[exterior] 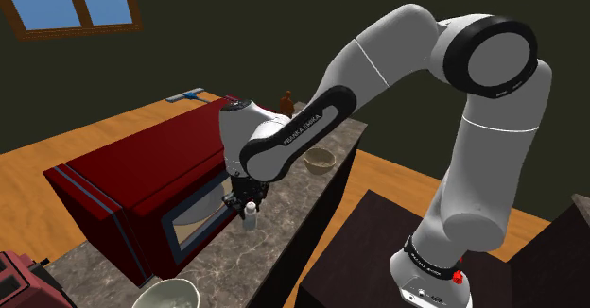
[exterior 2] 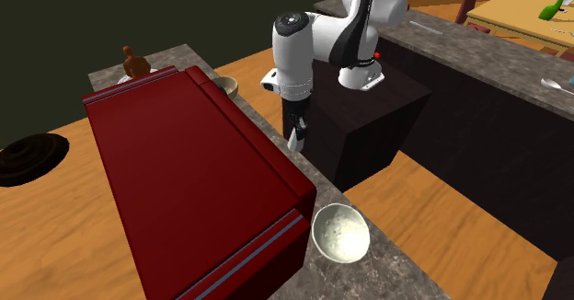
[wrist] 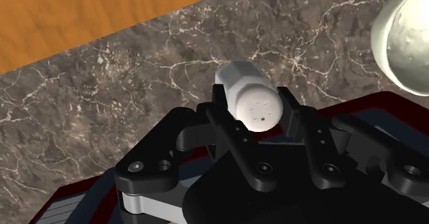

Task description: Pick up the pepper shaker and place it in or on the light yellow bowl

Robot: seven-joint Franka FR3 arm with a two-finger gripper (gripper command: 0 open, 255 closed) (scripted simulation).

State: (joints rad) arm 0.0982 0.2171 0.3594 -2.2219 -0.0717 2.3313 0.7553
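**Edges and room.** The marbled surface [exterior: 276, 248] is narrow, and a red box [exterior: 142, 179] takes up most of it. In the shoulder view, bare surface runs from 7 to 1 o'clock between the box front and the surface's outer edge. Past that edge, at 4 o'clock, is the dark stand [exterior: 373, 249]. The pale bowl [exterior: 168, 295] sits at 7 o'clock from the hand [exterior: 248, 205], well apart. A tan bowl [exterior: 320, 160] sits at 2 o'clock.

**Hand.** It hangs just beside the box front. In the wrist view its fingers [wrist: 297, 119] are clamped on the white pepper shaker [wrist: 251, 95], one on each side. I cannot tell whether the shaker's base touches the surface.
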